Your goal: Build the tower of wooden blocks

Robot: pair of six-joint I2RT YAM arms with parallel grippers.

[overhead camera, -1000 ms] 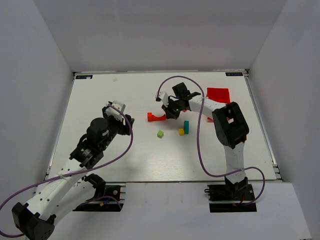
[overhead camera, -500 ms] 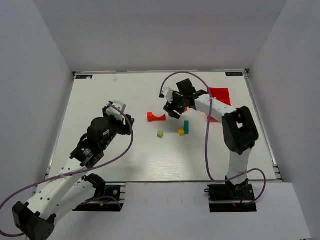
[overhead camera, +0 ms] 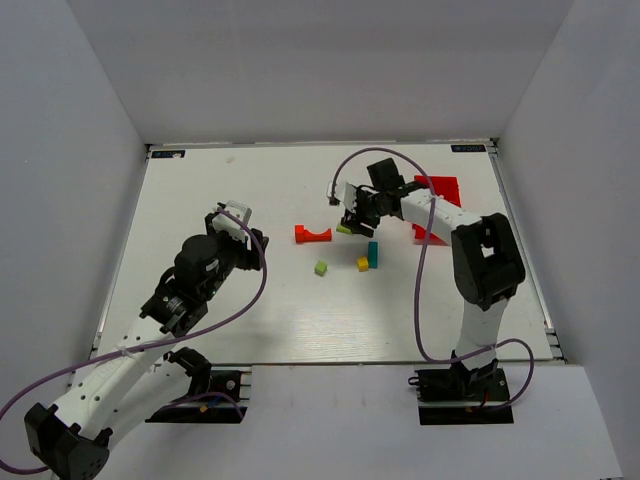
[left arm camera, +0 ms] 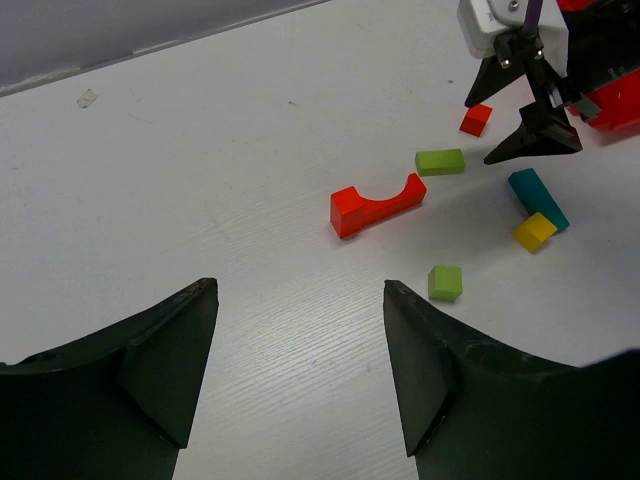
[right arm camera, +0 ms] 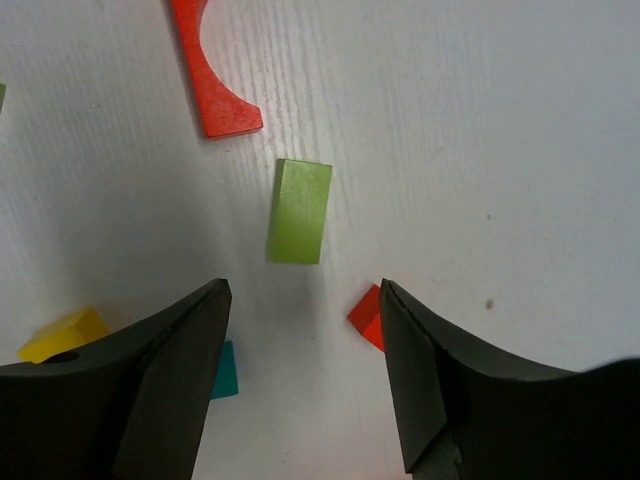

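The blocks lie loose on the white table (overhead camera: 230,300). A red arch (overhead camera: 312,234) (left arm camera: 378,204) (right arm camera: 213,70) lies flat. A lime-green bar (overhead camera: 344,229) (left arm camera: 440,161) (right arm camera: 299,211) rests just right of it. Nearby are a small orange-red cube (left arm camera: 476,119) (right arm camera: 368,317), a teal bar (overhead camera: 373,254) (left arm camera: 537,197), a yellow cube (overhead camera: 363,264) (left arm camera: 535,231) and a lime-green cube (overhead camera: 321,268) (left arm camera: 445,282). My right gripper (overhead camera: 352,216) (right arm camera: 302,290) hovers open over the green bar and the orange-red cube, holding nothing. Open and empty, my left gripper (overhead camera: 250,235) (left arm camera: 300,370) stays well left of the arch.
A red plastic bin (overhead camera: 437,190) sits at the back right, behind the right arm's forearm. The right arm's purple cable (overhead camera: 415,290) loops over the table's right side. White walls close in the table on three sides.
My right gripper has gone from shut to open, leaving the lime-green bar on the table beside the arch, and has drawn back to the right. The left arm has not moved.
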